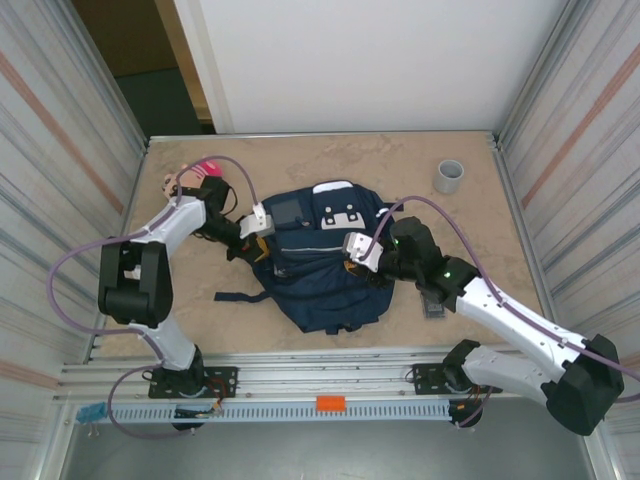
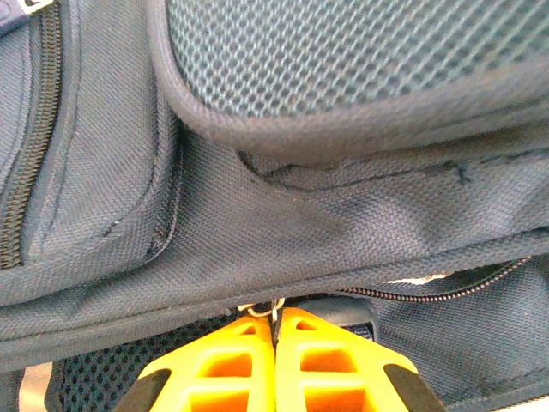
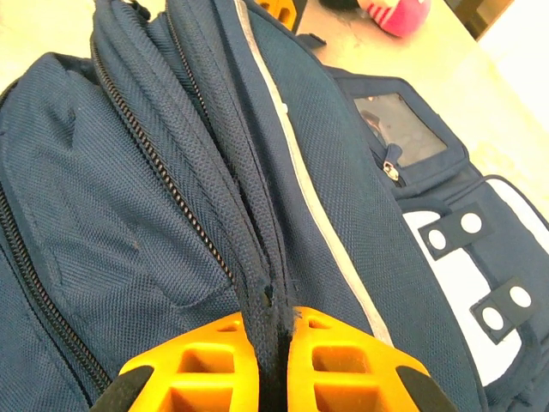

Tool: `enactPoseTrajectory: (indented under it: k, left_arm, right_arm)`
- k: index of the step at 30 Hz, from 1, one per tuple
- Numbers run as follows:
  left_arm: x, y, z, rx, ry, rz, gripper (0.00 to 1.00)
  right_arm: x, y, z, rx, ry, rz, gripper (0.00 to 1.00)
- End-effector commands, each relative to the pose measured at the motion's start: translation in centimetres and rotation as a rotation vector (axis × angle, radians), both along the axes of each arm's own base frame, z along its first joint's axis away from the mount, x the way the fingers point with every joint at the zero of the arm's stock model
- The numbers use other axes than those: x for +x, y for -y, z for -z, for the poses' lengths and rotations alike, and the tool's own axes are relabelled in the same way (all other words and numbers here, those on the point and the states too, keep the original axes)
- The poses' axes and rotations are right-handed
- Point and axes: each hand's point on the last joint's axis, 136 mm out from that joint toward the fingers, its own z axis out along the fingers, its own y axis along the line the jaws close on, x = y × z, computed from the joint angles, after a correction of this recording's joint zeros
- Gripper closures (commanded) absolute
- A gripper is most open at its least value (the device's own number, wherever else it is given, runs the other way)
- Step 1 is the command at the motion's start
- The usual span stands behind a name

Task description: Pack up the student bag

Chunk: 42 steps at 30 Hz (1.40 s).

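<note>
The student bag, a navy backpack with white patches near its top, lies flat in the middle of the table. My left gripper is at the bag's left side. In the left wrist view its orange fingers are shut on a thin metal zipper pull under a fold of navy fabric. My right gripper is at the bag's right side. In the right wrist view it is shut on a ridge of the bag's zipper edge, beside the thin white stripe.
A grey cup stands at the back right of the table. A pink object lies at the back left, behind the left arm. A small dark item sits under the right forearm. Metal walls close both sides.
</note>
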Motion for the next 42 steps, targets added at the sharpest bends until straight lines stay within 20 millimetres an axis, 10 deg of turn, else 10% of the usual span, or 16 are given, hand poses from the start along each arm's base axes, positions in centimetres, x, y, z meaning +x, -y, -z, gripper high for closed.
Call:
enactPoseTrajectory:
  k: [1, 14, 20, 28, 35, 42]
  left_arm:
    - [-1.0, 0.6, -3.3, -0.059, 0.009, -0.036, 0.97]
    - [-5.8, 1.7, -3.6, 0.016, -0.118, -0.202, 1.0]
    - [-5.1, 0.3, -2.6, 0.045, -0.05, -0.336, 0.99]
    - [-2.8, 0.0, -5.9, -0.134, 0.113, -0.378, 0.45]
    - [-0.8, -1.9, -1.8, 0.078, 0.237, -0.362, 0.28]
    - [-0.2, 0.4, -0.1, 0.058, 0.13, -0.274, 0.25]
  right_arm:
    - [2.7, -0.1, -2.7, 0.095, 0.086, 0.111, 1.0]
    - [4.8, -0.2, 1.4, 0.047, 0.025, 0.246, 1.0]
    - [3.5, 0.3, 0.6, 0.135, -0.044, 0.241, 0.95]
    - [-1.2, 0.5, -2.9, 0.203, -0.032, -0.028, 1.0]
    - [-0.8, 1.8, -3.3, 0.216, -0.101, -0.148, 1.0]
    - [-0.5, 1.3, -2.9, 0.251, -0.16, -0.198, 1.0]
